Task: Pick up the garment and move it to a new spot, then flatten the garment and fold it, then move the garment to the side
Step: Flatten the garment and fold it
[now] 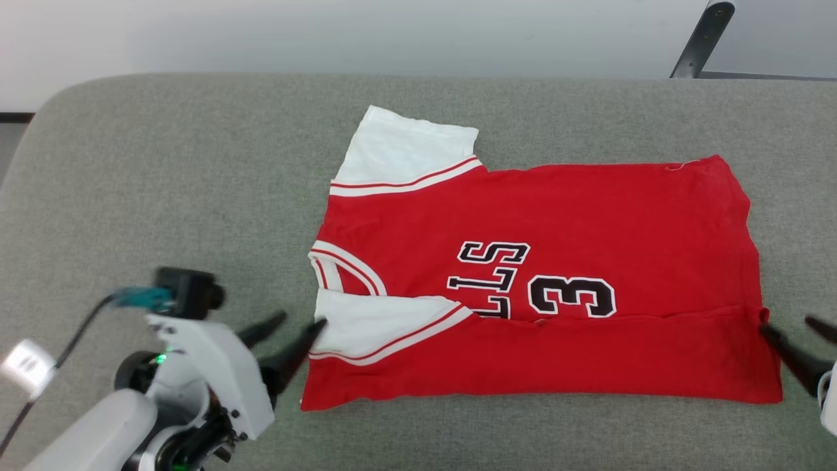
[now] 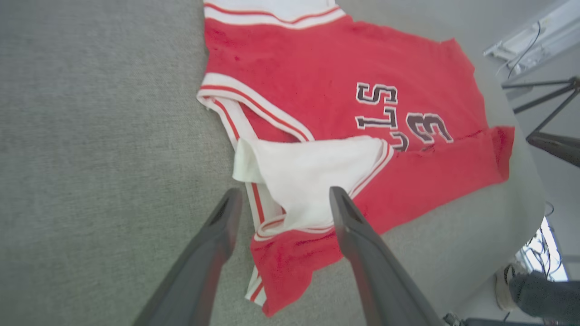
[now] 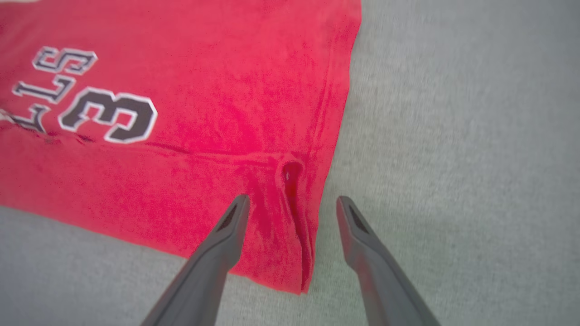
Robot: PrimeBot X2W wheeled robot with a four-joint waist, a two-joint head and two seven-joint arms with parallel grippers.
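The garment (image 1: 588, 216), bright red with white sleeves and black "3" lettering, lies spread on the grey table (image 1: 163, 170). Its near strip is folded up over the body. My left gripper (image 1: 302, 320) stands open at the garment's left end, by the folded white sleeve (image 1: 373, 320). In the left wrist view the sleeve (image 2: 308, 167) lies loose between the spread fingers of the left gripper (image 2: 284, 192). My right gripper (image 1: 788, 325) is open at the right end of the fold. The right wrist view shows the right gripper (image 3: 294, 198) astride the red hem corner (image 3: 290, 176), not pinching it.
A dark stand leg (image 1: 703, 39) rises beyond the table's far right corner. Tripod legs (image 2: 553, 145) and a person's shoe (image 2: 503, 280) show past the table edge in the left wrist view. Bare grey table surface lies left of the garment.
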